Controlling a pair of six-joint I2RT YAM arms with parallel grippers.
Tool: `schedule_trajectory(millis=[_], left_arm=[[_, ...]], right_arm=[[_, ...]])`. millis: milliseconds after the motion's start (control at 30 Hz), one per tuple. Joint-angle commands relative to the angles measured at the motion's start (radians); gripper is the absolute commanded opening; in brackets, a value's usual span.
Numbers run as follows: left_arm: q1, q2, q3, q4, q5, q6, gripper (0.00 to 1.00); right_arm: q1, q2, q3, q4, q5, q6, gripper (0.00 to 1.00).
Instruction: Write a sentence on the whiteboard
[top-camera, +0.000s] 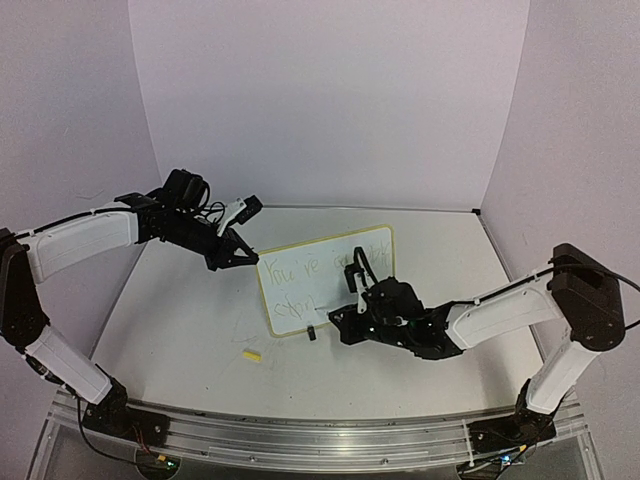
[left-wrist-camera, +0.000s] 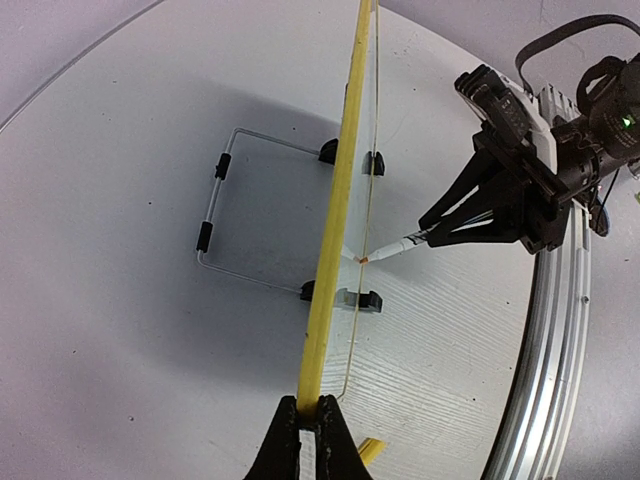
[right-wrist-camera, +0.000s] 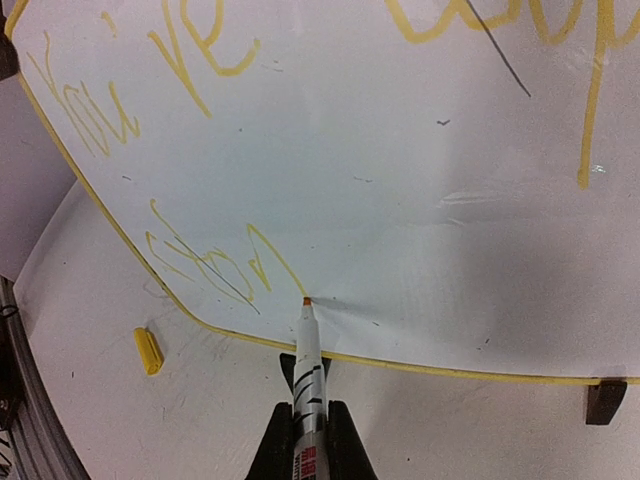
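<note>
Right claw clenches a marker, tip touching the whiteboard beside the second line of the faint yellow sentence. Left claw pinches the whiteboard's thin yellow rim; it stands propped on the table.

The whiteboard is white, with a pale-yellow rim and black feet. The sentence is yellow. The marker is white with black bands, a red label and an orange tip. The cap is yellow, the surface white with faint wood grain.
</note>
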Motion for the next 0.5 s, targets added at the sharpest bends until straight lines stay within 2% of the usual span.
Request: schedule_trajectory(millis=[0, 300, 467], left_arm=[[-0.013, 0.000, 0.002, -0.028, -0.031, 0.043, 0.00], [-0.013, 0.001, 0.002, -0.028, -0.030, 0.043, 0.00], [-0.013, 0.001, 0.003, -0.027, -0.028, 0.043, 0.00]], right_arm=[[-0.003, 0.003, -0.001, 0.025, 0.028, 0.011, 0.00], [-0.003, -0.115, -0.072, 0.101, -0.012, 0.007, 0.00], [-0.018, -0.119, -0.079, 0.111, -0.031, 0.004, 0.00]])
